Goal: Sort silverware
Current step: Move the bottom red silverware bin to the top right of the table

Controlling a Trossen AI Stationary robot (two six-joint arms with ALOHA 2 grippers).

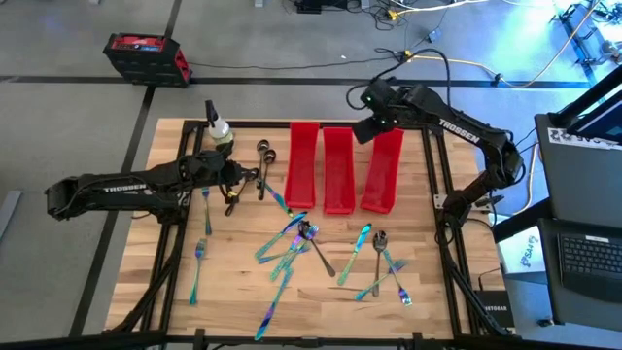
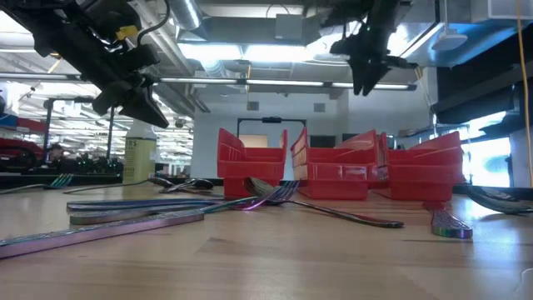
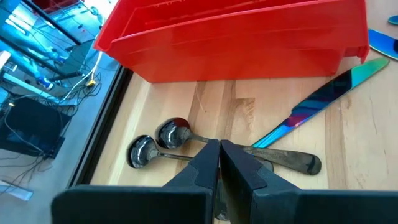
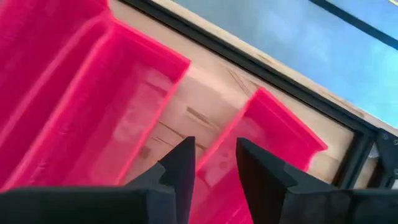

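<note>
Robotics lab or workshop: bare grey floor strewn with cables (image 1: 457,60), red toolbox (image 1: 146,56) beside the wooden workbench (image 1: 233,292), laptop (image 1: 591,255) at one side, exposed ducts and strip lights (image 2: 275,52) overhead.

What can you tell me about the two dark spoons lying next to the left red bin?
The two dark grey spoons look like dull metal, unlike the iridescent pieces. They lie flat on the wooden table beside the left red bin, not in it, bowls side by side toward the table's far edge and facing up. Their handles cross or overlap where an iridescent knife meets them. The left gripper hovers above them, fingers shut and empty, not touching.
</note>
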